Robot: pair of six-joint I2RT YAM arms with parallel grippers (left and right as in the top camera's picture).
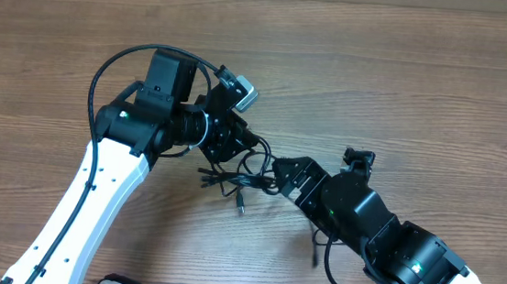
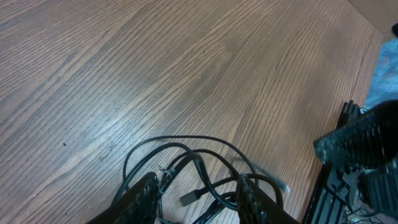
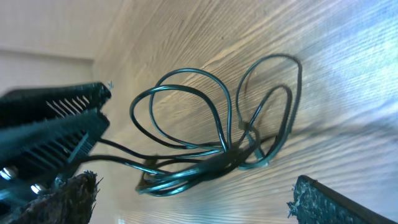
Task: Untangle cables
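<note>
Here the tangled cables (image 1: 230,178) hang in the air at the overhead frame's centre, strands passing between the partly parted left fingers (image 2: 140,196), while the right fingers (image 3: 68,196) gape wide, empty.

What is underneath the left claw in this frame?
The cables hang in the air beneath the left claw, loops and one plug end showing between its parted fingers. Where the strands run behind the fingers is covered.

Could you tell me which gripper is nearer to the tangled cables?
Left. The left gripper straddles the cables, with strands running between its sides; the right gripper is open, with the cables hanging just ahead of it.
</note>
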